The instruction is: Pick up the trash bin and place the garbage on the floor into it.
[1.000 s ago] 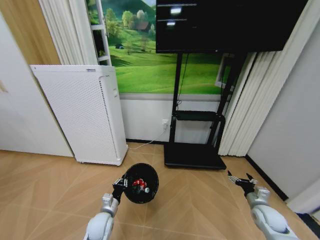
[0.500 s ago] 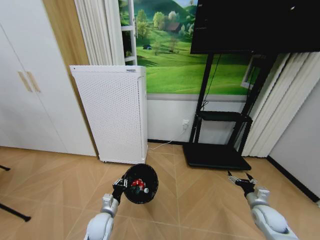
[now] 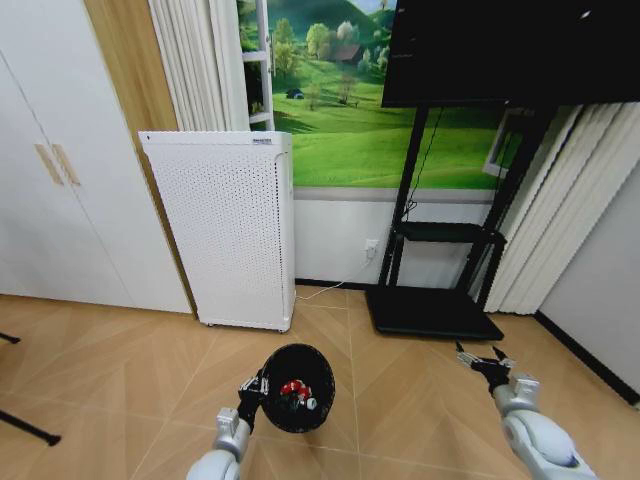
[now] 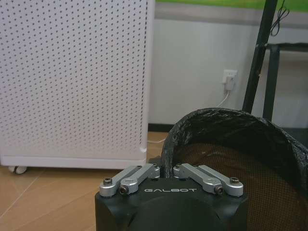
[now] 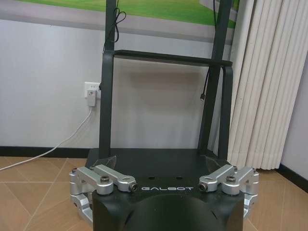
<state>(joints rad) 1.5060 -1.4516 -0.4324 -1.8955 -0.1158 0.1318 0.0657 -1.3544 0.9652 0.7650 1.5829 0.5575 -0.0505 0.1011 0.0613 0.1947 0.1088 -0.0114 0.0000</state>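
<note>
Partly hidden garbage (image 3: 295,389) inside trash bin (image 3: 318,408)

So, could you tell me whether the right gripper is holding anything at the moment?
No, the right gripper hangs open and empty above the floor.

Your left gripper (image 3: 257,389) raised low before torso, fingers clamped on rim of small black round trash bin (image 3: 299,374), bin mouth tilted toward head camera. Your right gripper (image 3: 480,359) well right of bin, arm stretched forward, fingers spread wide, holding nothing.
</note>
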